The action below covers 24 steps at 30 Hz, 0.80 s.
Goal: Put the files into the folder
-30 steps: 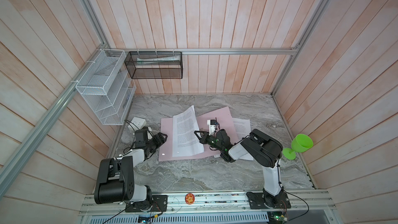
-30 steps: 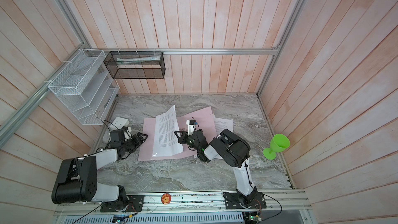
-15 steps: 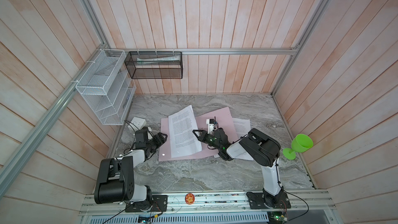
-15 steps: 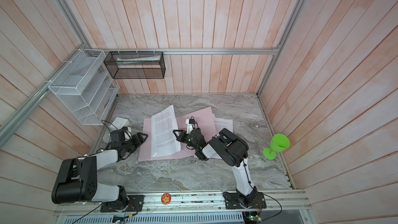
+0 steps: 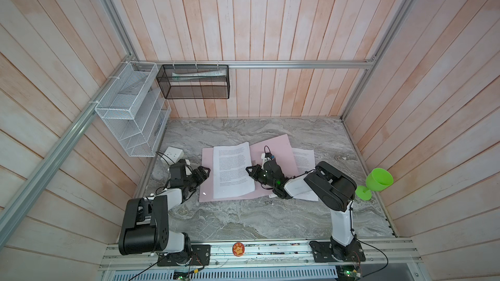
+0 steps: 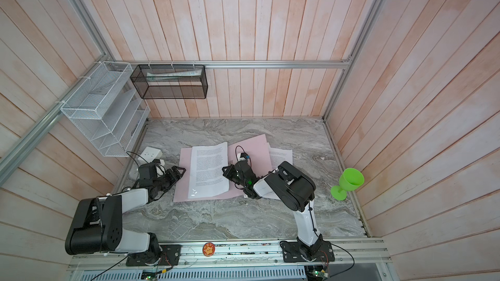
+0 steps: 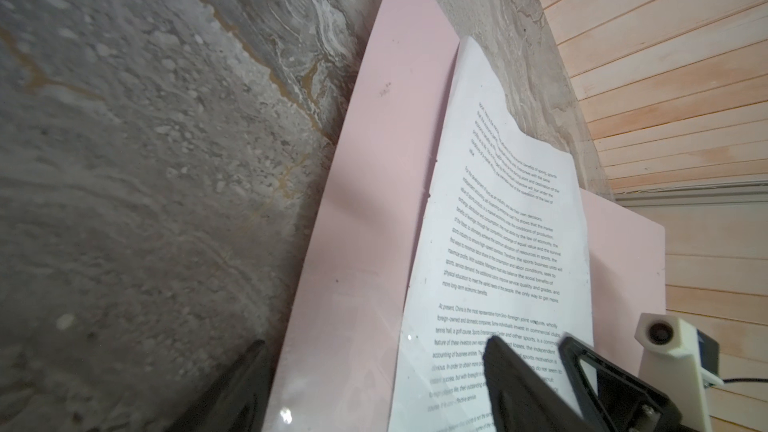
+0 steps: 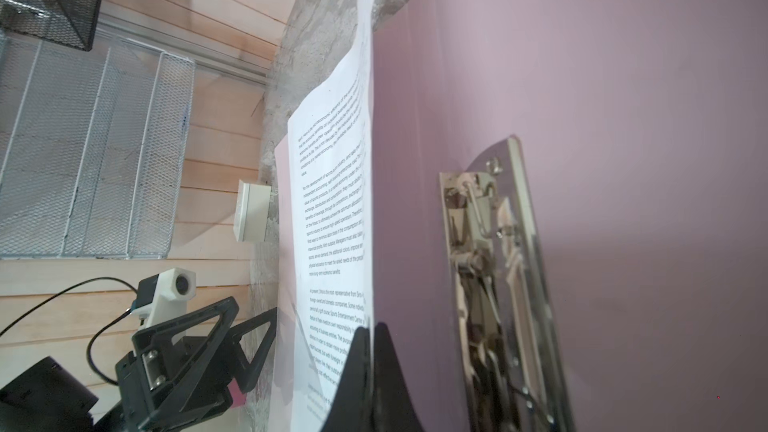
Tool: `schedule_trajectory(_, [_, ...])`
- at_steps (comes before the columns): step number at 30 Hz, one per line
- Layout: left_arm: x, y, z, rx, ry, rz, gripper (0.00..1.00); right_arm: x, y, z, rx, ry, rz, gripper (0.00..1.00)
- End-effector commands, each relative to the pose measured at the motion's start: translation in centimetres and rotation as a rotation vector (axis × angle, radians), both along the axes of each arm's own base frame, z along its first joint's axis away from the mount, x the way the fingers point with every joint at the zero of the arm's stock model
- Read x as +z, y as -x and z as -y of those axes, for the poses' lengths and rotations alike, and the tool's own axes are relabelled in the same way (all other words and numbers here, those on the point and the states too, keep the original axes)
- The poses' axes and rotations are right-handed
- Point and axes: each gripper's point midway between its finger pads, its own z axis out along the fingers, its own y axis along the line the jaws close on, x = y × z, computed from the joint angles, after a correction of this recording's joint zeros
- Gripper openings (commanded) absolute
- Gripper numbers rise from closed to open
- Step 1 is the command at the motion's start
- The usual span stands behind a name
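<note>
Possession of one printed sheet point(image 5: 232, 168) is noted at the right gripper point(image 5: 249, 171), whose jaws are seen pinched fully together on the sheet's long edge nearest the spine. The folder point(image 5: 282, 148) is found spread open and flat on the table point(image 5: 243, 220), inner faces up, with its metal clip point(image 8: 486, 263) exposed beside the spine. The held sheet is laid over the left half of the folder, slightly askew and rippled, the gripped edge raised a little off the pink surface. An edge grip of this kind is judged to have been chosen so that thin paper can be dragged and squared without being creased. The left gripper point(image 5: 202, 176) is found with jaws spread wide and nothing between them, poised low at the folder's outer left edge. In the left wrist view, one finger is seen over the bare table and the other over the sheet. Contact with either cannot be confirmed. That station is judged suited to steadying the cover or pressing the free edge down. The remaining sheets point(image 5: 304, 158) are located at the folder's right edge, partly hidden by the right arm, and are not yet filed. Whether they lie over or under the cover cannot be told.
</note>
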Motion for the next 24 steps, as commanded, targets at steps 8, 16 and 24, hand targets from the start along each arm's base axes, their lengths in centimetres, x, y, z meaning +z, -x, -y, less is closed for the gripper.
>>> schedule_trajectory(8, [-2.4, 2.1, 0.9, 0.001, 0.050, -0.088, 0.82, -0.2, 0.2, -0.1, -0.035, -0.025, -0.163, 0.00])
schedule_trajectory(16, [-1.4, 1.9, 1.9, -0.019, 0.128, -0.023, 0.79, -0.5, 0.4, -0.4, -0.028, -0.025, -0.188, 0.00])
schedule_trajectory(24, [-0.8, 2.3, 1.9, -0.016, 0.119, -0.003, 0.78, -1.0, 0.6, -0.6, -0.023, -0.019, -0.210, 0.00])
